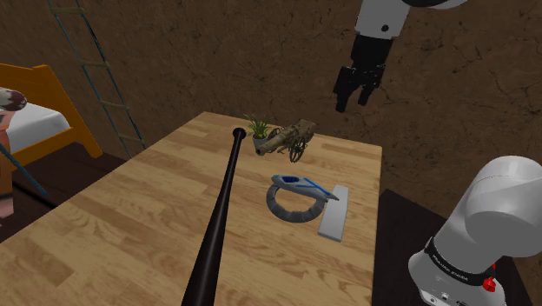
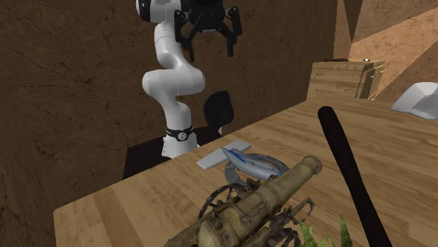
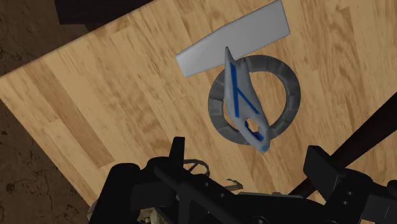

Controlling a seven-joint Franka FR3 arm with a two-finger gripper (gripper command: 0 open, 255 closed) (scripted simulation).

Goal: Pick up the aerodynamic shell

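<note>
A small white and blue streamlined shell (image 1: 300,183) with a pointed nose lies on the light wooden table (image 1: 130,226), resting across a dark grey ring (image 1: 287,209). In the wrist view its blue stripes run along its length and it crosses the ring from rim to rim. A flat pale grey slab (image 1: 335,212) lies just at the ring's edge, on the shoulder view's right of it.

The all-black two-finger gripper (image 1: 352,99) hangs high above the table's far part, well apart from the shell and touching nothing. Its fingers (image 2: 230,38) are spread wide with only air between them.

A long black baseball bat (image 1: 219,217) lies on the table at the shoulder view's left of the ring. Near the bat's thin end stand a small green potted plant (image 1: 259,133) and, beside it, a brownish wheeled cannon (image 1: 292,139). In the second exterior view the cannon sits closest to the camera, with the shell and ring behind it.

Off the table, an orange wooden bed frame (image 1: 61,113) and a ladder (image 1: 100,74) stand against a brown earthen wall (image 1: 217,52), and a wooden crate (image 2: 347,77) shows in the second exterior view
</note>
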